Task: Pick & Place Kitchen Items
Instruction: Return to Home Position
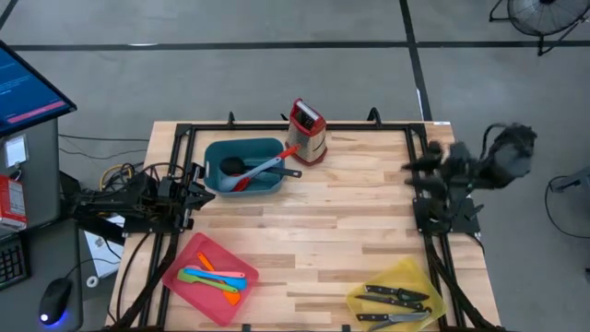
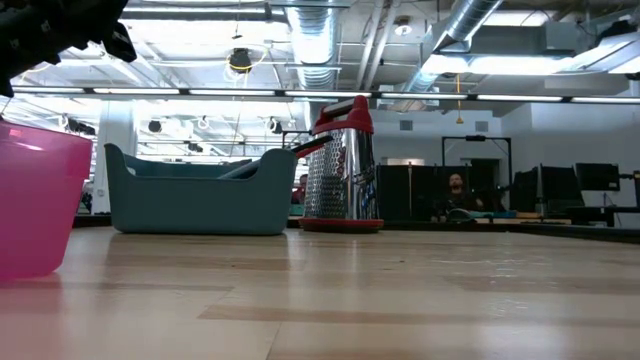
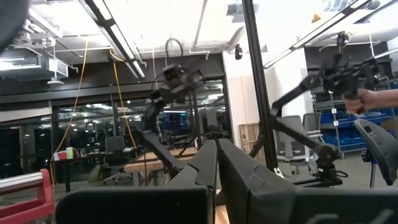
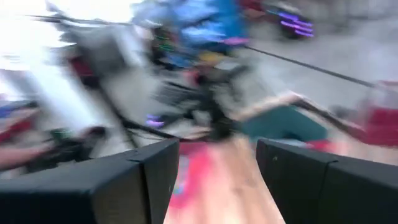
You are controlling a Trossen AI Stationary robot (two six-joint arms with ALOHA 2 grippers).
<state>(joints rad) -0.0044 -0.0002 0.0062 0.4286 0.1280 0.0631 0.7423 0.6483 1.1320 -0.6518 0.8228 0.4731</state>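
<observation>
A black ladle (image 1: 230, 167), a red spoon (image 1: 263, 172) and a grey-blue spoon (image 1: 275, 164) lie in the teal tray (image 1: 218, 150). Several small coloured plastic utensils (image 1: 214, 278) lie in the red tray (image 1: 189, 254). Black-handled knives (image 1: 395, 296) lie in the yellow tray (image 1: 408, 272). My left gripper (image 1: 205, 192) rests shut at the table's left edge, beside the teal tray. My right gripper (image 1: 415, 171) is raised over the right edge, blurred; in its wrist view the fingers (image 4: 217, 180) stand open with nothing between them.
A steel box grater with a red top (image 1: 306, 132) stands upright at the far middle, right of the teal tray; the low view shows the grater (image 2: 343, 165) too. A black frame (image 1: 277, 125) borders the table. Bare wood (image 1: 341, 221) lies between the trays.
</observation>
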